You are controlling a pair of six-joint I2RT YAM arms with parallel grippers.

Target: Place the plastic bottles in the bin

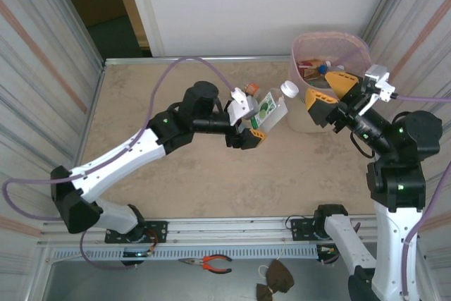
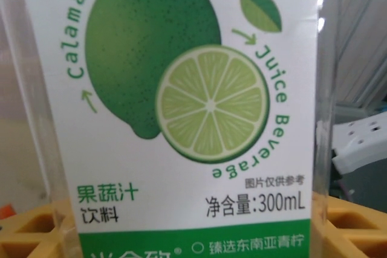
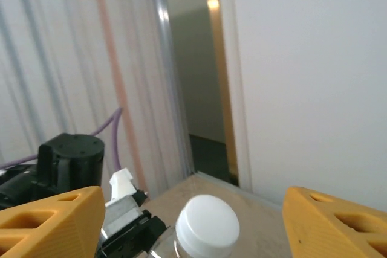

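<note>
Bottle (image 1: 272, 108) up in the air just left of bin (image 1: 356, 41), clamped at the label by left gripper (image 1: 259, 123). Long axis tilted, cap (image 1: 289, 89) pointing toward right gripper (image 1: 316, 87), fingers apart, still short of cap. Nearer to bin: right arm.

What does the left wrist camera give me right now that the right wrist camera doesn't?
Left wrist: the lime-juice label up close on the bottle, held by the left gripper. Right wrist: its white cap, untouched ahead of the fingers of the open right gripper, with the left arm's black joint behind. Both: the same clear bottle.
</note>
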